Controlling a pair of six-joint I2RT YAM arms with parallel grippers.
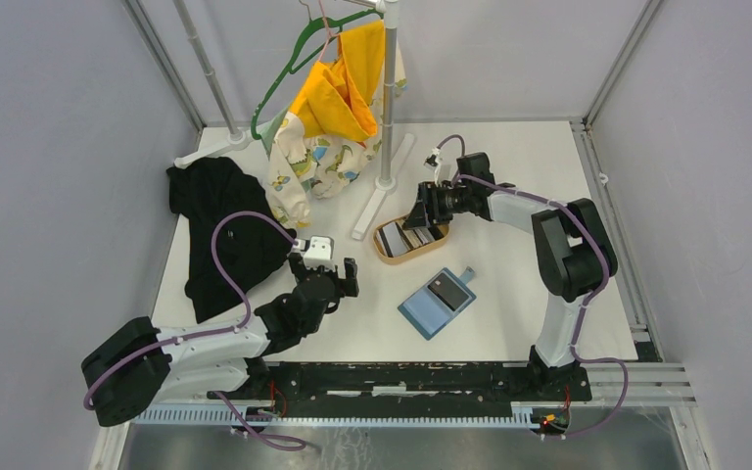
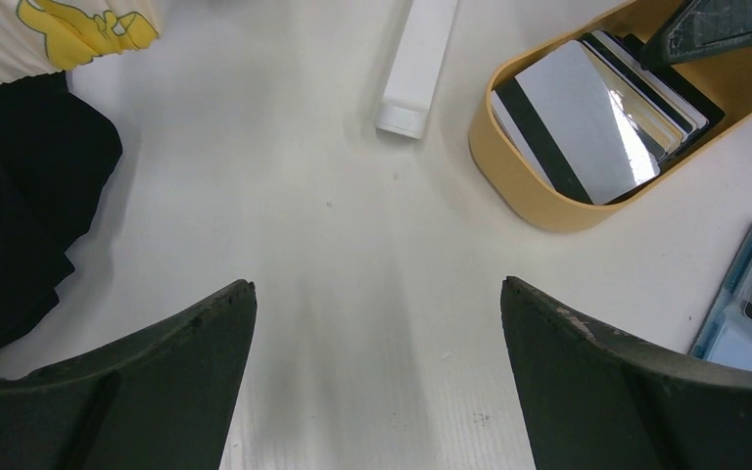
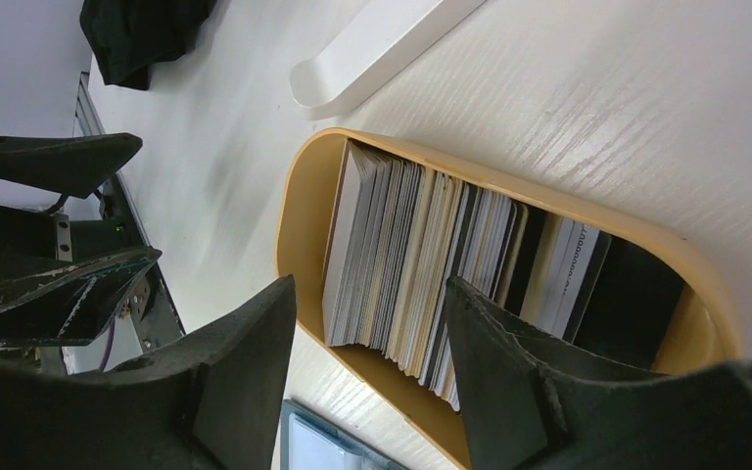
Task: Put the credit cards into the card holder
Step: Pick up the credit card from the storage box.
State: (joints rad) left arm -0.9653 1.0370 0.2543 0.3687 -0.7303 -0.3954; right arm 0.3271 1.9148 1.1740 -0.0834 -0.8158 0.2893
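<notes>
The credit cards stand on edge as a striped stack inside the oval tan tray, with a few lying flat at its far end. My right gripper hovers open over the tray's far side, one finger above the stack and the other over the tray's rim. It holds nothing. The teal card holder lies open on the table just in front of the tray, a dark pocket on its upper half. My left gripper is wide open and empty above bare table, left of the tray and cards.
A black garment lies at the left. A clothes rack with a yellow and patterned garment and a green hanger stands at the back. Its white foot runs right beside the tray.
</notes>
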